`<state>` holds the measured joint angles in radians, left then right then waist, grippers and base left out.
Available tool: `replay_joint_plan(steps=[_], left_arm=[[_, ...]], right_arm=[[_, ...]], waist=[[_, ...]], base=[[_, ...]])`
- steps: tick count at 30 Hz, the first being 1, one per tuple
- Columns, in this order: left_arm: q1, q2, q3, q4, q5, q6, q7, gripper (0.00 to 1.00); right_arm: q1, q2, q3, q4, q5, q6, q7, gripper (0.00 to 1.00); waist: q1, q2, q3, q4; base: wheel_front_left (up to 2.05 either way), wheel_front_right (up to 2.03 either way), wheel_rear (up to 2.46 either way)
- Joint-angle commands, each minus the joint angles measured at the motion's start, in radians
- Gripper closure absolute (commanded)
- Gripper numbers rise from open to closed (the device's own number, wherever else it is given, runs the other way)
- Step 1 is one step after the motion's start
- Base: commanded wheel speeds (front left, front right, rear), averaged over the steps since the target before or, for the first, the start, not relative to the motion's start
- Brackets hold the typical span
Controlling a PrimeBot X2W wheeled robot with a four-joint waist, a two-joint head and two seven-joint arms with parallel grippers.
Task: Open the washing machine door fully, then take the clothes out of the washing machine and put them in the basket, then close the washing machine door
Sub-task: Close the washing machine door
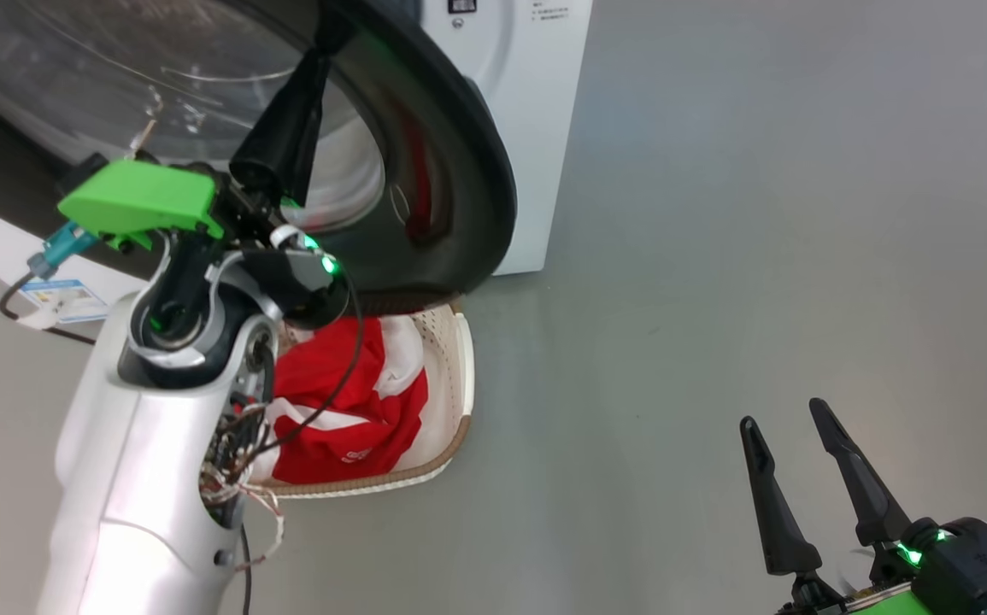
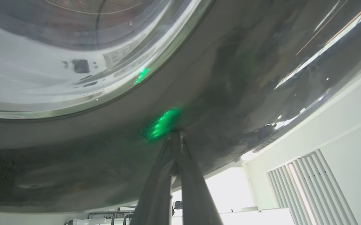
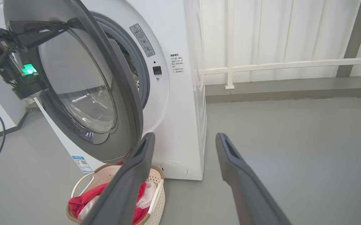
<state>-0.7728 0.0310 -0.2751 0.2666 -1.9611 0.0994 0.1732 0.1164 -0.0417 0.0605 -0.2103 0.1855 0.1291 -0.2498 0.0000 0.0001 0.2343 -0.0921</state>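
Closing looks to be the step in hand: the left fingers [image 2: 193,181], clenched on nothing, touch the washing machine door [image 2: 230,93] at their tips and must press it shut, the clothes [image 1: 331,410] lying in the basket [image 1: 461,376] well below them, the right fingers [image 3: 246,181] released and idle.

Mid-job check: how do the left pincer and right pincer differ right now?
The left pincer is shut, fingers together; the right pincer is open, fingers apart. The left pincer's tips touch the black rim of the washing machine door; the right pincer touches nothing, above the floor. Both have long dark fingers and hold nothing.
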Motion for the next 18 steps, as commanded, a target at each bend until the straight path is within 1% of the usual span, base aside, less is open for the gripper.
replay_joint_plan(steps=[1,12,13,18], left_arm=[[-0.054,0.019,0.025,-0.003,-0.004,-0.019,-0.005,1.0],[-0.141,0.019,0.038,0.135,-0.004,-0.078,-0.012,1.0],[-0.141,0.019,0.038,0.135,-0.004,-0.078,-0.012,1.0],[-0.165,0.019,0.045,0.179,-0.009,-0.105,-0.006,1.0]], right_arm=[[-0.036,-0.008,0.029,-0.028,-0.01,0.002,-0.01,0.0],[-0.057,-0.012,0.034,-0.027,-0.011,0.002,-0.011,0.0],[-0.057,-0.012,0.034,-0.027,-0.011,0.002,-0.011,0.0],[-0.059,-0.014,0.036,-0.027,-0.012,0.002,-0.011,0.0]], waist=[[0.0,-0.0001,0.015,-0.012],[0.0,-0.0001,0.048,-0.034],[0.0,-0.0001,0.048,-0.034],[0.0,-0.0001,0.051,-0.044]], base=[[0.0,0.0,0.0],[0.0,0.0,0.0],[0.0,0.0,0.0],[0.0,0.0,0.0]])
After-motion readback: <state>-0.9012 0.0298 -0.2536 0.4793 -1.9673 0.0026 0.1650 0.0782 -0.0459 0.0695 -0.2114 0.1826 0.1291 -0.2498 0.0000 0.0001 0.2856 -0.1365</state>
